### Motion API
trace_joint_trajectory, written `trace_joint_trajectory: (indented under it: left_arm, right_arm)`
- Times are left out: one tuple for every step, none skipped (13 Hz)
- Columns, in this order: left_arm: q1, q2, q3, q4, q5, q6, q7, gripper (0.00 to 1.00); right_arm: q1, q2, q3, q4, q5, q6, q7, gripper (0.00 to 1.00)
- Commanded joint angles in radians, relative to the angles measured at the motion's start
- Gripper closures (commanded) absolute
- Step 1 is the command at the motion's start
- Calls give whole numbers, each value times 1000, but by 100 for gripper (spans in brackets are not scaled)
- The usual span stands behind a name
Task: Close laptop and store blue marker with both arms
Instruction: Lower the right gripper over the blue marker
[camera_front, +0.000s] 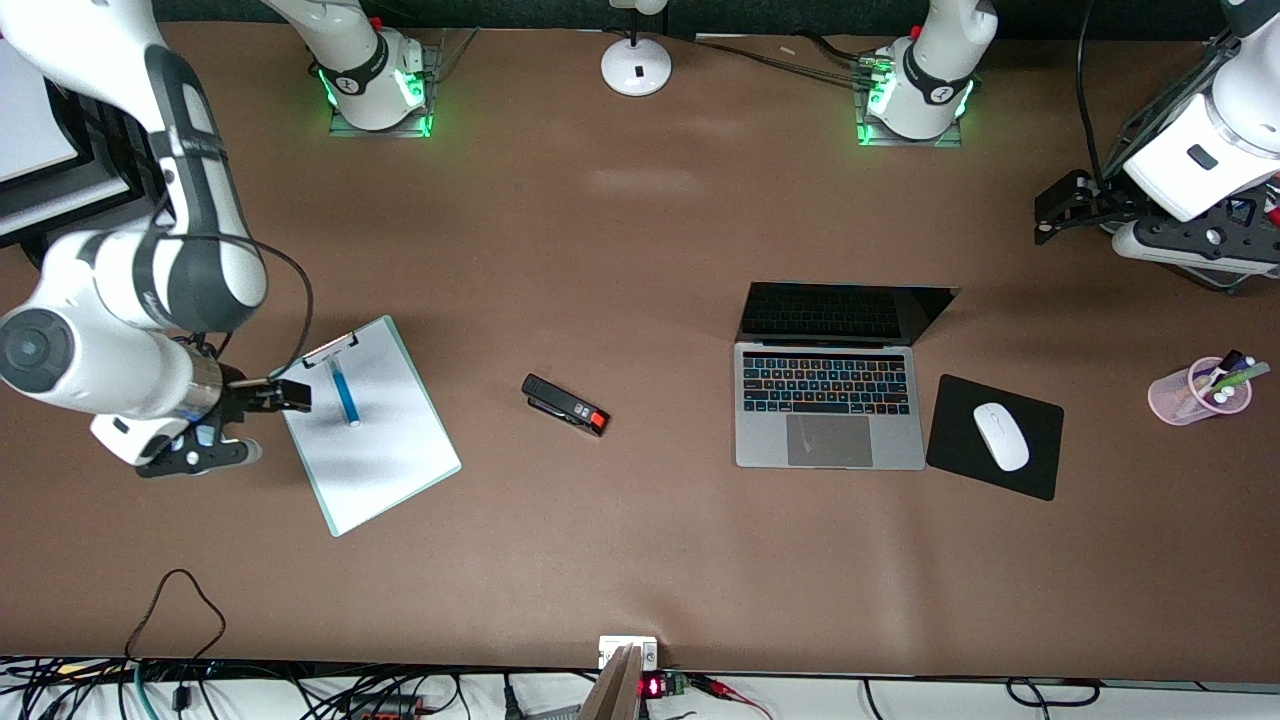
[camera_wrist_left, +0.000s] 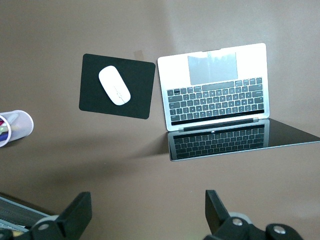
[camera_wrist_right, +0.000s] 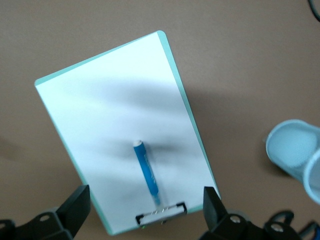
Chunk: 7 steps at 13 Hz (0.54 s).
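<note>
The right hand (camera_wrist_right: 145, 212) hangs with its fingers spread wide and empty over the clip end of a clipboard (camera_front: 375, 440), and the blue marker (camera_wrist_right: 147, 171) lies loose on the white sheet well below those fingers, its white end pointing away from the clip. It looks light, smooth and round, so it will likely roll or squirt out if pinched near a tip; the sound grip is across the middle of the barrel, fingers square to its length. The left hand (camera_wrist_left: 147, 215) is likewise spread and empty, held up over the bare tabletop (camera_front: 640, 250) between its base and the laptop (camera_front: 830, 405). The laptop sits open at the left arm's end, screen raised, beside a black pad (camera_front: 950, 440) with a white mouse (camera_front: 1001, 436). It is stiff and fairly heavy, with a breakable screen: better pushed down gently at the lid's top edge, near the middle, than gripped.
</note>
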Motion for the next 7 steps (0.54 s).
trace_joint_trajectory:
  left_arm:
    - [1,-1,-2,14,19,-17,22,0]
    - [1,-1,-2,14,19,-17,23,0]
    - [1,-1,-2,14,19,-17,23,0]
    - [1,-1,-2,14,19,-17,22,0]
    - [1,0,-2,14,19,-17,23,0]
    - [1,-1,-2,14,19,-17,23,0]
    - [1,-1,-2,14,19,-17,22,0]
  right_arm:
    - [-3,47,-1,4,12,48,-87,0]
    - [-3,61,-1,4,11,68,-131,0]
    - [-3,83,-1,4,11,88,-179,0]
    - [-3,104,-1,4,12,100,-210,0]
    - [-3,121,-1,2,11,103,-228,0]
    - [-2,130,-1,1,9,105,-240,0]
    - [0,132,-1,-5,8,105,-259,0]
